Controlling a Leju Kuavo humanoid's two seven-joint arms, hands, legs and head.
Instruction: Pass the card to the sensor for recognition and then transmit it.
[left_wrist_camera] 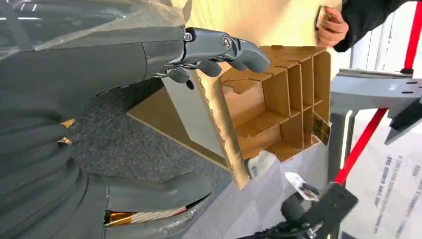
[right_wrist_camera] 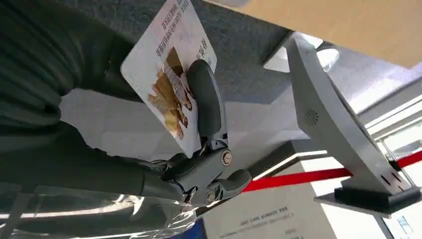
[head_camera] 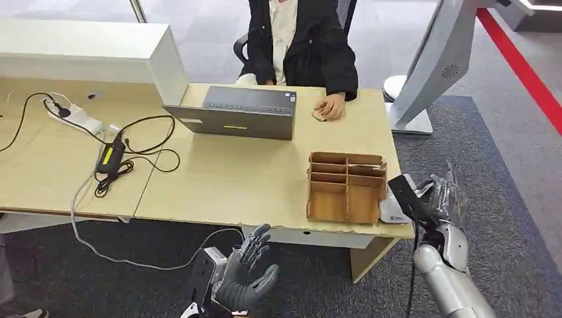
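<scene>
My right hand is raised just off the table's front right corner and pinches a white card printed with a picture and text between thumb and fingers. In the left wrist view the card shows small beyond the table corner. A small white flat device lies on that corner, right beside the hand. My left hand hangs low in front of the table edge, fingers spread and holding nothing.
A wooden compartment box stands near the front right corner. A person sits behind a grey laptop, one hand on the table. A power strip and cables lie at left. A tall grey stand rises at right.
</scene>
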